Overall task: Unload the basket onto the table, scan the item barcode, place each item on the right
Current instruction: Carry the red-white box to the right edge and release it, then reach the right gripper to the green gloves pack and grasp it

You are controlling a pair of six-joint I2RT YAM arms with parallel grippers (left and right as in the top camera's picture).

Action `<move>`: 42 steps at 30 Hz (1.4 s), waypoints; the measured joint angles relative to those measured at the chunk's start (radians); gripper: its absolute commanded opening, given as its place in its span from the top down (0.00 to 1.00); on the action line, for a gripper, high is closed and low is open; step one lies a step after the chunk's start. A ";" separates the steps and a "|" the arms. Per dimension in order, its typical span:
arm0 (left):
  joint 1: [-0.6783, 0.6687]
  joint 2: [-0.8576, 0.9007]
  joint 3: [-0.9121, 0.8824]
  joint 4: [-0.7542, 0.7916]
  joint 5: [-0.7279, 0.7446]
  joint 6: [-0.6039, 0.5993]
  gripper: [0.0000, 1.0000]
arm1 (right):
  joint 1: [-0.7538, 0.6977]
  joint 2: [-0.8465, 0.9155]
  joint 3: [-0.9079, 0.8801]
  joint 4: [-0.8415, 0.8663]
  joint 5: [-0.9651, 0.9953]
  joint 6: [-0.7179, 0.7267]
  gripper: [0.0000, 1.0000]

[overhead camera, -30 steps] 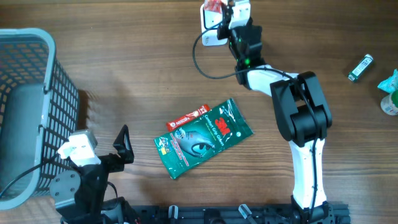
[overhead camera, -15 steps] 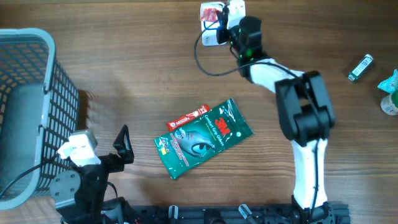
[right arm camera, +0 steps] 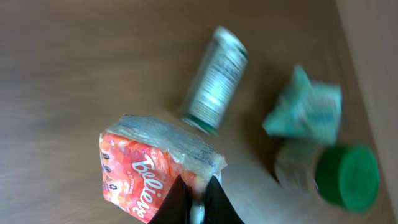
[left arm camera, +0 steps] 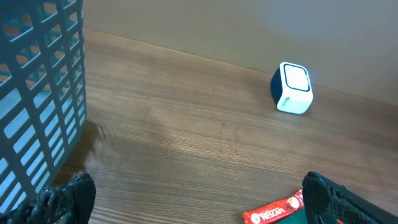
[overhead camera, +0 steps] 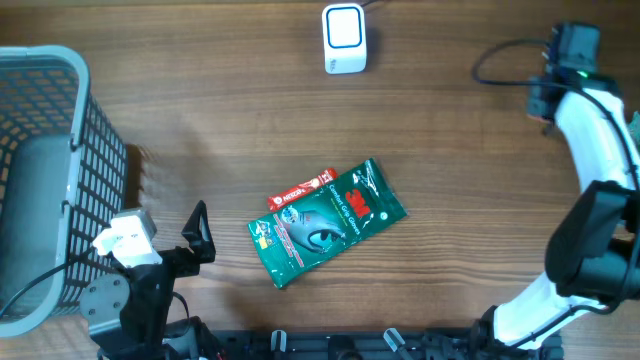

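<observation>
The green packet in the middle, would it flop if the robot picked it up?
Probably floppy: the green packet lies thin and flat on the table, so it would likely sag from a pinched edge. It looks light. Its film looks smooth, so a push would likely slide it, not roll it.

Overhead, the mesh basket (overhead camera: pixel 40 55) fills the left edge; the barcode scanner (overhead camera: pixel 343 38) stands top centre. At centre lies the 3M packet (overhead camera: pixel 330 222), a Nescafé stick (overhead camera: pixel 300 188) against its upper-left edge. In the right wrist view, the snack pack (right arm camera: pixel 137 174) sits bottom centre, a small tube (right arm camera: pixel 214 81) behind it, a pouch (right arm camera: pixel 305 106) and capped bottle (right arm camera: pixel 345 177) to its right.
</observation>
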 measured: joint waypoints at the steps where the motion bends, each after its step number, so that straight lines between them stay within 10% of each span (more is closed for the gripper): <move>1: 0.000 0.000 0.000 0.000 0.000 0.000 0.00 | -0.042 0.000 -0.016 -0.001 0.005 0.029 0.96; 4: 0.000 0.000 0.000 0.000 0.000 0.000 0.00 | -0.153 0.000 -0.037 0.032 -0.014 0.101 0.85; 8: 0.000 0.000 0.000 0.000 0.000 0.000 0.00 | -0.188 0.000 -0.041 0.048 -0.119 0.133 0.00; 18: 0.000 0.000 0.000 0.000 0.000 0.000 0.00 | -0.056 -0.047 -0.042 0.166 -0.987 0.249 0.00; 22: 0.000 0.000 0.000 0.000 0.000 0.000 0.00 | 0.237 -0.050 -0.057 0.070 -1.153 0.132 0.00; 31: 0.000 0.000 0.000 -0.001 0.000 0.000 0.00 | 0.388 -0.051 -0.059 -0.061 -1.416 0.783 0.00; 37: 0.000 0.000 0.000 0.000 0.000 0.000 0.00 | 0.706 -0.051 -0.063 -0.509 -1.204 1.067 0.00; 42: 0.000 0.000 0.000 0.000 0.000 0.000 0.00 | 0.914 -0.051 -0.064 -0.407 -0.917 1.400 0.00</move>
